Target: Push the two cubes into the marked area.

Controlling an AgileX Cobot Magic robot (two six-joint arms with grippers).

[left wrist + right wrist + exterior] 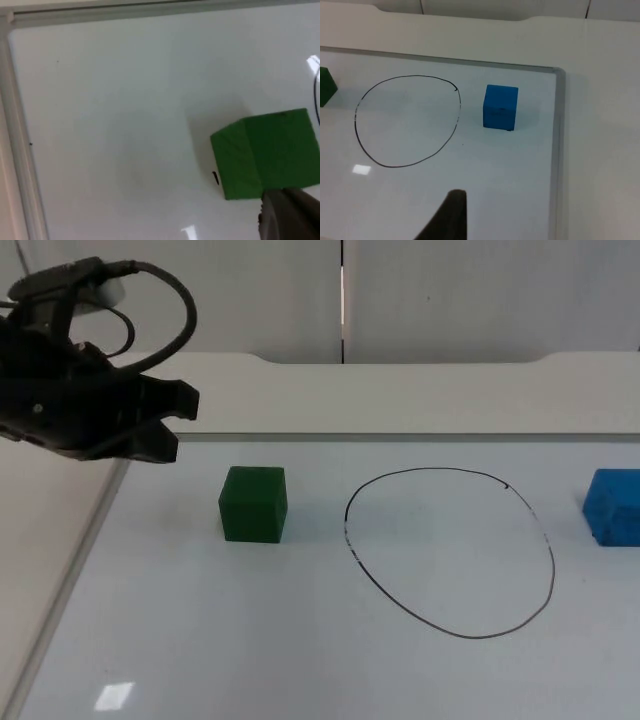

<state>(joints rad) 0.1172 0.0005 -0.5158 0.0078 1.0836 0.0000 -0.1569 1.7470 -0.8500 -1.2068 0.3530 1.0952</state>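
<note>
A green cube (253, 504) stands on the whiteboard, left of a hand-drawn black oval (549, 545). Right of the oval, at the picture's edge, sits a blue cube (613, 506). Both cubes lie outside the line. My left gripper (170, 426) hovers up and to the left of the green cube, apart from it. The left wrist view has the green cube (265, 152) close ahead. From the right wrist I see my right gripper (451, 216) held back from the blue cube (500, 107), the oval (458, 117) and an edge of the green cube (326, 86).
The whiteboard has a raised grey frame: its left rail (85, 545), its back rail (400, 437) and its right rail (559, 150). A white table strip (420, 395) runs behind it to the grey wall.
</note>
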